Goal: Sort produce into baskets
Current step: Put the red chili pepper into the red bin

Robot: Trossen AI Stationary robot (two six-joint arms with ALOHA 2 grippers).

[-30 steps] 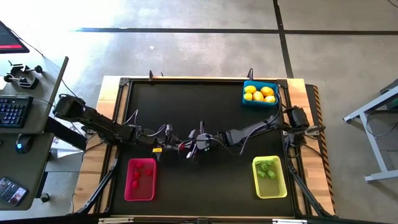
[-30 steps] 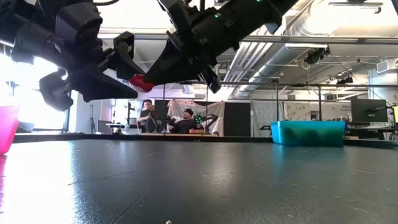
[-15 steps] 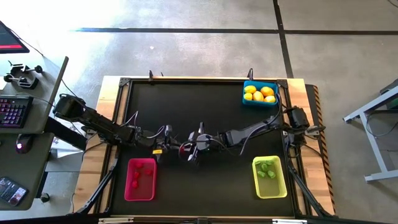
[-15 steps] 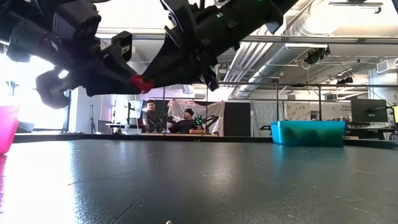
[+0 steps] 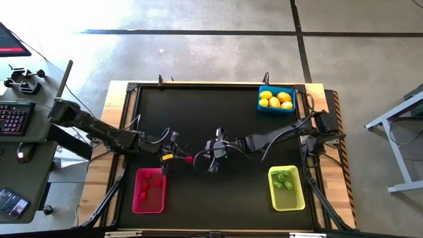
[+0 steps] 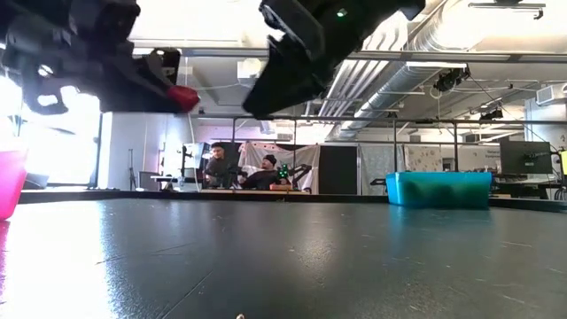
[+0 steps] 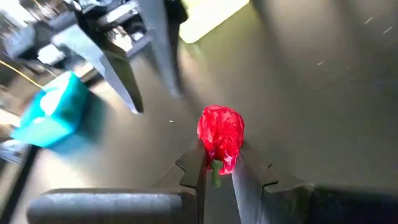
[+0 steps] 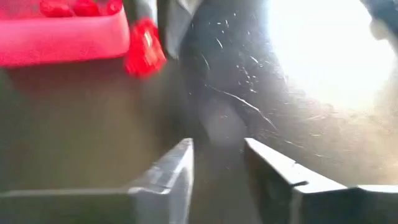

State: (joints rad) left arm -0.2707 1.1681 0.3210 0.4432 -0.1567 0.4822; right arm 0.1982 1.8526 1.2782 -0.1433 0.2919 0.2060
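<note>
A red berry hangs above the middle of the black table, with my left gripper shut on it. My right gripper stands open and empty a little to the berry's right, its fingers pointing at it. The pink basket at the near left holds red berries. At the far right, the blue basket holds yellow lemons. Green pieces lie in the yellow-green basket at the near right. My left gripper pinches the berry's lower, stem end between its two fingers, at their free ends. The fingers lie about level and point toward the table's right. Most of the berry sticks out past the fingertips, lifted clear of the table.
The black tabletop between the three baskets is bare. Beyond the table's far edge, people sit at a desk in the room. A keyboard and desk stand off the table's left side.
My left gripper has shut on the red berry that my right gripper held. My right gripper has opened, let go and drawn back toward the table's right edge. My left gripper has carried the berry a little toward the left and up.
</note>
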